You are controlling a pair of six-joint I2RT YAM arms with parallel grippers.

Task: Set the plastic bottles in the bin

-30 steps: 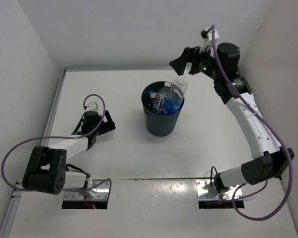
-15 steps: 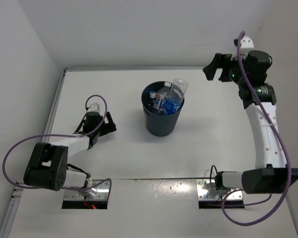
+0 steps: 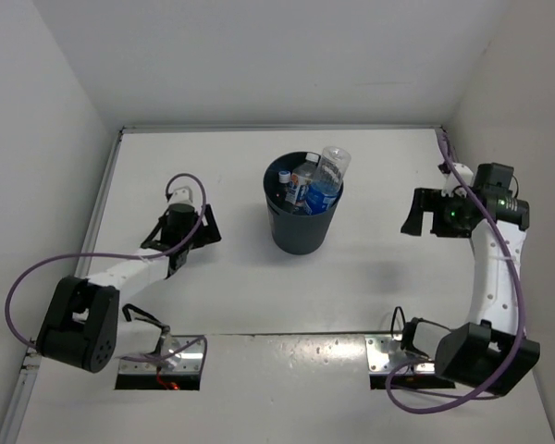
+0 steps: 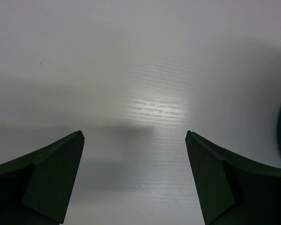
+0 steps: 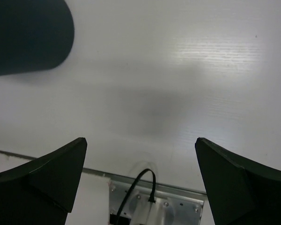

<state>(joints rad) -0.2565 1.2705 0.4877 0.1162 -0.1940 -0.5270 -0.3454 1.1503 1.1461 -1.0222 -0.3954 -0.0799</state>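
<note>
White tabletop (image 3: 240,296) ran back to plain white walls (image 3: 259,65), and we saw no bottle lying loose on it anywhere. We found the plastic bottles (image 3: 307,182) gathered inside the bin (image 3: 301,229), which stood upright toward the far middle of the tabletop, between the left gripper (image 4: 134,136) and the right gripper (image 5: 141,140). One clear bottle (image 3: 331,165) rose above the rim on the bin's far right side, its long axis close to upright and tipped a little toward the right gripper's side. The others sat lower, too jumbled for us to count. From the left gripper the bin lay off to the right, only a dark sliver at the edge of its wrist view. From the right gripper it lay off to the left, a dark mass in the upper corner of that view. Neither gripper looked clearly nearer. Both sets of jaws stood wide apart over bare tabletop, holding and touching nothing. We judged the task as good as done; the one risk was the tall bottle toppling out if the bin were bumped.
</note>
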